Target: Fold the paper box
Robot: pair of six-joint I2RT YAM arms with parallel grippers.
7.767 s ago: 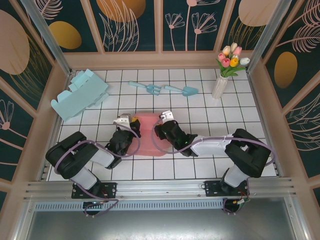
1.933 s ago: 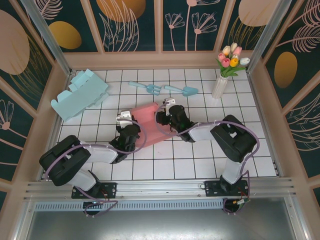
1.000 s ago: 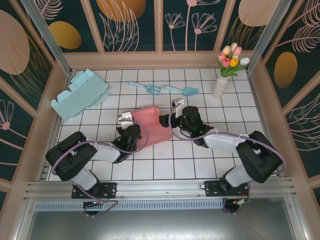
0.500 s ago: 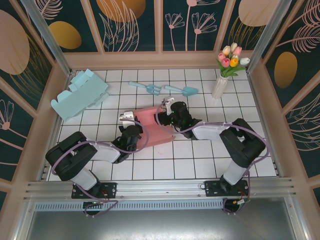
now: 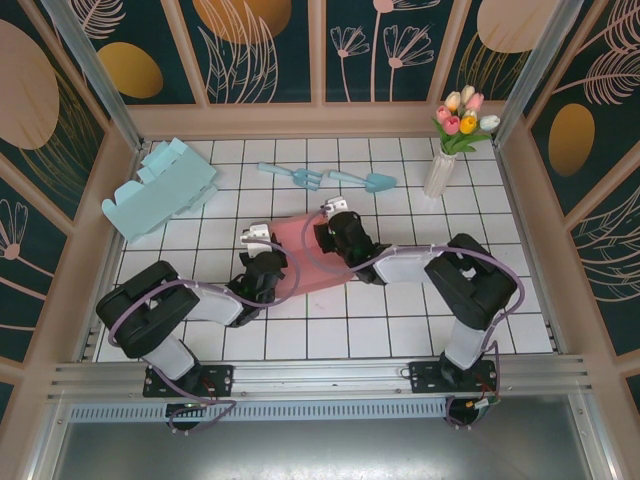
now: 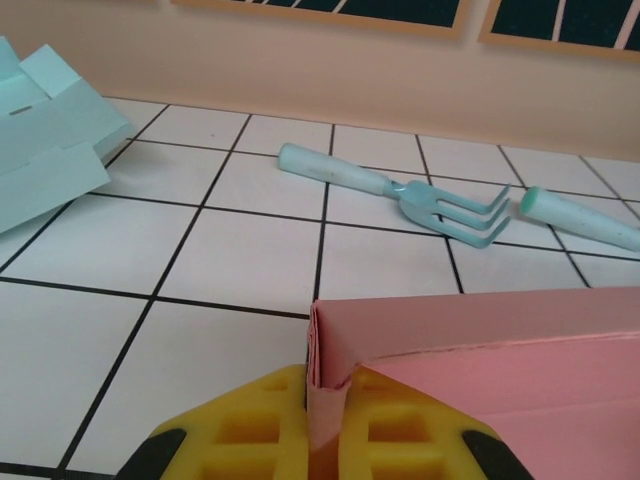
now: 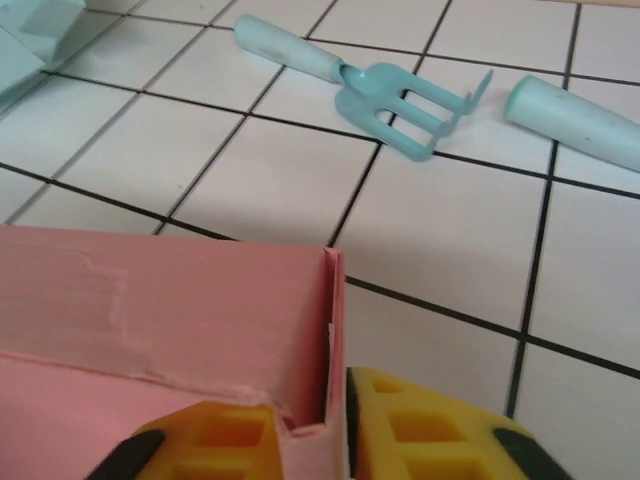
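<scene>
I count two arms on the counter [image 5: 420, 310], and one pink paper box [image 5: 305, 262] between them, near the middle of the tiled surface. The box is part-formed, with walls standing up.

On my left wrist camera the left pincer [image 6: 325, 405] is pinching a folded upright corner of the pink box; I see two yellow pads [image 6: 250, 420], one on each side of the pink card and tight against it. On the right wrist camera the right pincer [image 7: 318, 430] is open around the opposite corner, with the thin pink wall standing between its two yellow pads. From overhead, the left arm holds the box's left edge and the right arm is at its far right corner.

Beyond the box, toward the back wall, I count two pale teal garden tools lying flat: one hand fork [image 5: 293, 176] and one trowel [image 5: 362, 181], end to end and just apart. One flattened teal box [image 5: 160, 187] lies at the far left corner of the counter, well apart from the pink one. One white vase [image 5: 440, 172] holding tulips stands at the far right.
</scene>
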